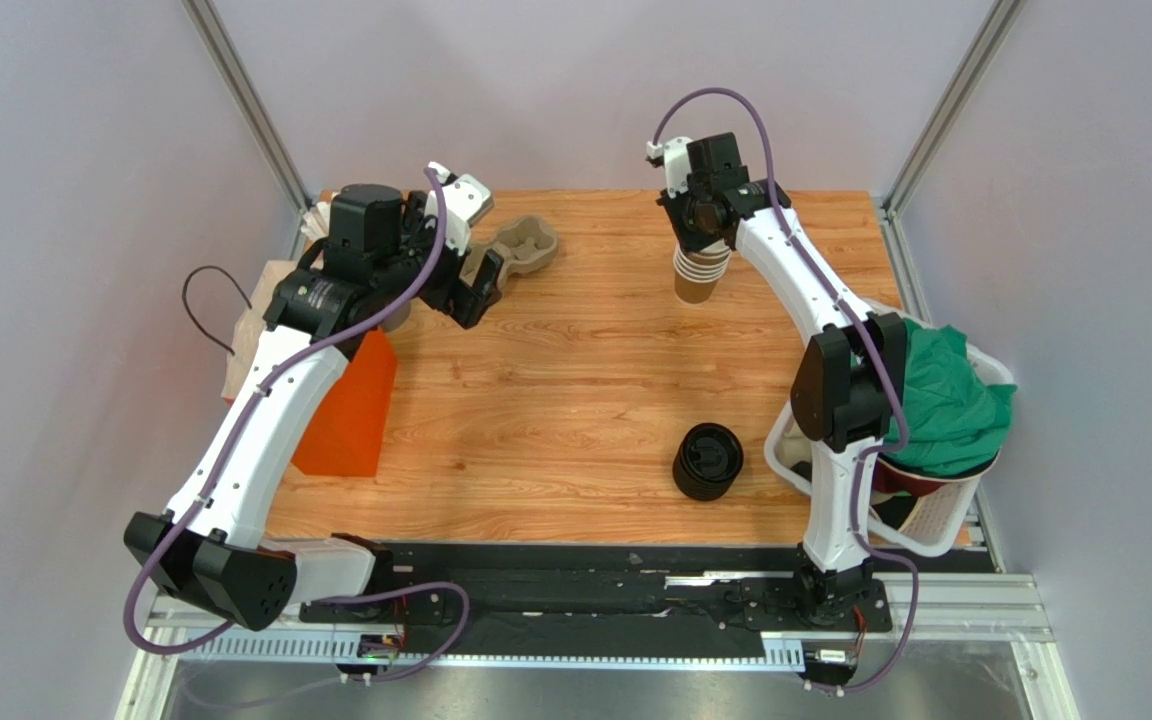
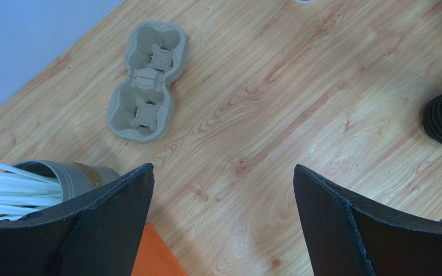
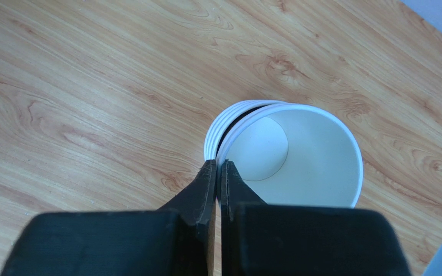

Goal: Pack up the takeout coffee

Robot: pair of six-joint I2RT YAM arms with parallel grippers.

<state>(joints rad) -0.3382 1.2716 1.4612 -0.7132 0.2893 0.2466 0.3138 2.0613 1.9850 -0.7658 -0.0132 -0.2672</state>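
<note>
1. Right wrist view: right gripper [image 3: 218, 172] clamps the rim of the top cup [image 3: 298, 161], at the cup stack [image 3: 210, 141], near the centre.
2. Near the pulp carrier [image 2: 145, 83], left gripper [image 2: 223, 169] gapes wide.
3. We judge lidding and packing not yet done; lid pile [image 1: 707, 458] sits apart.

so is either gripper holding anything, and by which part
The right gripper pinches the top cup by its rim; the left gripper holds nothing.
</note>
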